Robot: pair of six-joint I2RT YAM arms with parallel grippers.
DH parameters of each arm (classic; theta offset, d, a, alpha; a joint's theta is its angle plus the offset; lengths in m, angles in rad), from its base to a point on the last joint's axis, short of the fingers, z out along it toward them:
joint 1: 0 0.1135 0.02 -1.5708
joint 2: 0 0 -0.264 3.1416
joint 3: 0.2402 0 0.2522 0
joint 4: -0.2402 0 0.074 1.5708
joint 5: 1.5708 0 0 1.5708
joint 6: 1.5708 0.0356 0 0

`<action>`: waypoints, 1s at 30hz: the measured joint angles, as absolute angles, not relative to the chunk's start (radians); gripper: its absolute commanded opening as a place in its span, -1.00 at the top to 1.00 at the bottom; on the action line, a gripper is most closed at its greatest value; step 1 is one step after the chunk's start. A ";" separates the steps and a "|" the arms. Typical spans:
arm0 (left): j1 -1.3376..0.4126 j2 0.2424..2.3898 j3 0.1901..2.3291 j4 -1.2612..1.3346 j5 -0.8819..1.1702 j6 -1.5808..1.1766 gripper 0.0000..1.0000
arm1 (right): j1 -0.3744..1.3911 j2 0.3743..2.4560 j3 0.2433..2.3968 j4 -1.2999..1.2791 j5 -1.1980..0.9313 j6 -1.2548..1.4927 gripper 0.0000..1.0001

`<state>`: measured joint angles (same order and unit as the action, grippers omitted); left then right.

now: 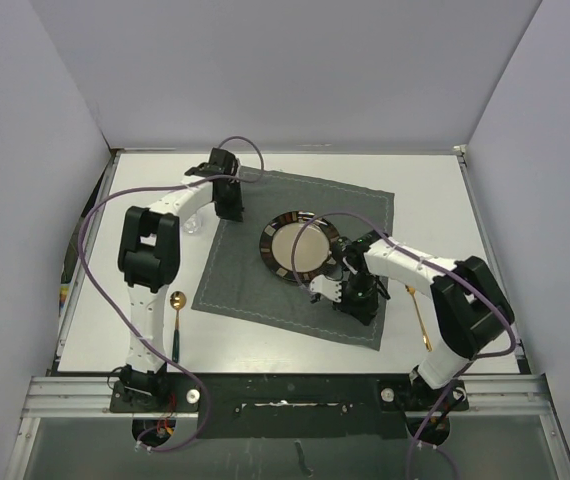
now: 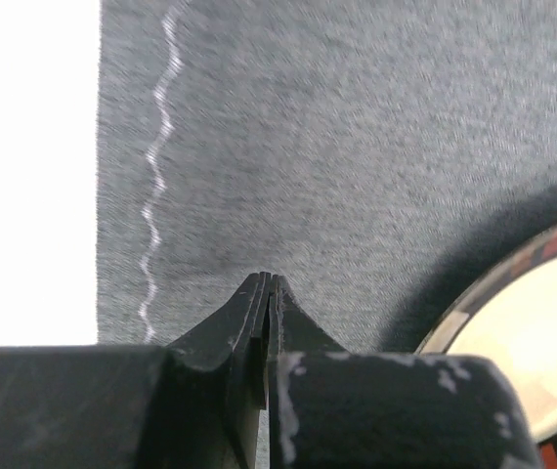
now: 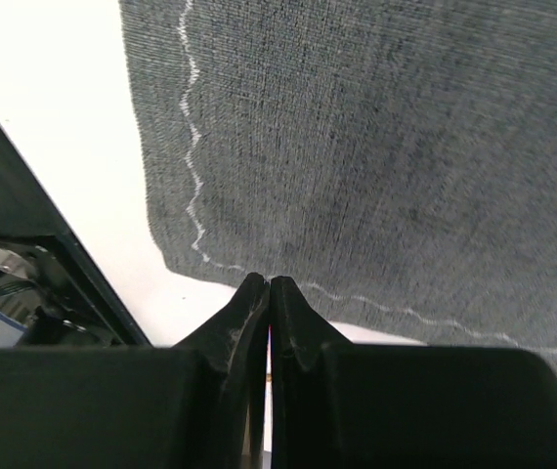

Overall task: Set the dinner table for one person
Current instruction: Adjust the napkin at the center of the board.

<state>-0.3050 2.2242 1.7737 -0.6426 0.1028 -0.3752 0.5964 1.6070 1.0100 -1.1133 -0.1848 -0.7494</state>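
- Surface (image 1: pixel 430 190): big white top filling mid frame in top view; carries everything else.
- Dk grey placemat (image 1: pixel 255 270): lies skewed at centre of surface, white zigzag stitch along edge.
- Plate (image 1: pixel 300 250): round, cream centre w/ dark patterned rim, on placemat at frame centre.
- Left fingers (image 2: pixel 259 293): clenched, nothing betw. them; over placemat's upper-left part, plate rim at lower right of wrist view.
- Right fingers (image 3: pixel 254 293): clenched, empty; over a placemat corner.
- Gold spoon (image 1: pixel 177 300): on bare surface, lower left, beside left arm.
- Gold utensil (image 1: pixel 417 315): on bare surface right of placemat; type unclear.
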 measured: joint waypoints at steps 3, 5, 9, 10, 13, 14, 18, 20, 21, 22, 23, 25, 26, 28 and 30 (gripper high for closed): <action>-0.285 2.224 1.775 -0.607 0.086 -0.390 1.00 | 0.596 1.663 0.987 -1.082 -0.174 -0.785 1.00; -0.272 2.226 1.787 -0.586 0.086 -0.399 1.00 | 0.596 1.698 0.978 -1.062 -0.171 -0.807 1.00; -0.262 2.242 1.876 -0.550 0.089 -0.403 1.00 | 0.596 1.716 0.975 -1.051 -0.167 -0.834 1.00; -0.263 2.251 1.901 -0.538 0.092 -0.402 1.00 | 0.596 1.716 0.975 -1.051 -0.167 -0.839 1.00; -0.266 2.316 2.020 -0.514 0.103 -0.400 1.00 | 0.591 1.724 0.979 -1.054 -0.168 -0.851 1.00; -0.267 2.339 2.051 -0.510 0.107 -0.399 1.00 | 0.590 1.727 0.982 -1.057 -0.168 -0.853 1.00; -0.273 2.439 2.113 -0.502 0.118 -0.400 1.00 | 0.578 1.742 0.995 -1.071 -0.180 -0.860 1.00; -0.274 2.477 2.113 -0.506 0.117 -0.400 1.00 | 0.573 1.750 1.002 -1.078 -0.186 -0.861 1.00; -0.276 2.495 2.113 -0.497 0.123 -0.408 1.00 | 0.571 1.751 1.003 -1.079 -0.188 -0.861 1.00; -0.276 2.497 2.116 -0.487 0.117 -0.407 1.00 | 0.570 1.751 1.003 -1.081 -0.190 -0.861 1.00; -0.275 2.497 2.116 -0.487 0.116 -0.406 1.00 | 0.569 1.753 1.005 -1.082 -0.191 -0.862 1.00; -0.275 2.500 2.116 -0.487 0.114 -0.406 1.00 | 0.569 1.754 1.006 -1.085 -0.192 -0.865 1.00; -0.275 2.501 2.117 -0.486 0.112 -0.406 1.00 | 0.569 1.755 1.006 -1.086 -0.192 -0.865 1.00; -0.275 2.501 2.118 -0.486 0.108 -0.406 1.00 | 0.569 1.755 1.007 -1.089 -0.191 -0.870 1.00; -0.275 2.501 2.118 -0.487 0.104 -0.406 1.00 | 0.568 1.755 1.006 -1.094 -0.191 -0.881 1.00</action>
